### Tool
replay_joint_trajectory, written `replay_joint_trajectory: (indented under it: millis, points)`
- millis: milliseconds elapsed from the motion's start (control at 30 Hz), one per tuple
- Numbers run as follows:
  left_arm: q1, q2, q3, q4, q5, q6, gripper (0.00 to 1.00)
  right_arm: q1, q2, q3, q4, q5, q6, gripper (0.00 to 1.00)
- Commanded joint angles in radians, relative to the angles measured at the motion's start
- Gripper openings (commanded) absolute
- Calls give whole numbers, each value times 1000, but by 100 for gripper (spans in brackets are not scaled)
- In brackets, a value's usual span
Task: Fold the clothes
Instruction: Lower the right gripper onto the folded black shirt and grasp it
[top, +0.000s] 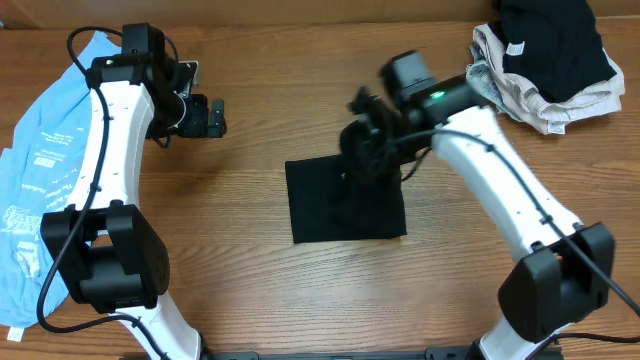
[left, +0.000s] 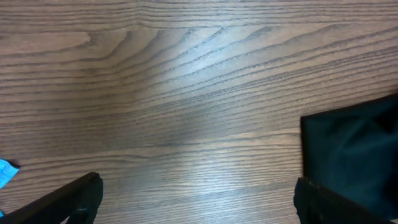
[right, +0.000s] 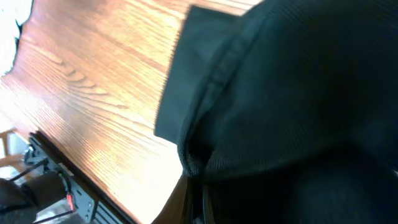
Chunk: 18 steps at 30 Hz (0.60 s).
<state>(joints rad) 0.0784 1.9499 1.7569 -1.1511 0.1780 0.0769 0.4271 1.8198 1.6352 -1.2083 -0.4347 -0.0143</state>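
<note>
The black garment (top: 345, 205) lies at the middle of the table (top: 250, 290), folded down to a flat, near-square block. At its 1 o'clock corner the cloth is bunched and lifted off the wood, gathered at the right gripper (top: 365, 150). That gripper is pinching the fabric. In its own wrist view dark ribbed cloth (right: 292, 93) fills the middle and right and covers the fingertips.

The left gripper (top: 205, 115) hangs over bare wood toward 10 o'clock from the garment, well apart from it. Its fingers (left: 68, 199) are spread wide with only tabletop between them. The garment's near edge (left: 354, 149) shows at 3 o'clock in that view.

A blue cloth (top: 40, 180) lies along the table's 9 o'clock edge, partly under the left arm. At the 2 o'clock corner is a pile (top: 545, 70), with a black piece bearing a small white tag on top of a pale crumpled one.
</note>
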Motion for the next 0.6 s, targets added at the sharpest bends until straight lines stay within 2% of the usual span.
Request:
replay_joint_trajectory:
  millis: [0,200,500,567]
  points:
    - [2,8,21,6,-5,-13,100,85,-10,21,40,34,82,4]
    - [2,8,21,9,-5,-10,100,188,33,21,75,34,105,4]
    - [2,8,21,12,-5,-10,100,262,151,21,105,30,116,4]
    - [2,8,21,15,-5,-10,100,271,175,21,121,20,116,7]
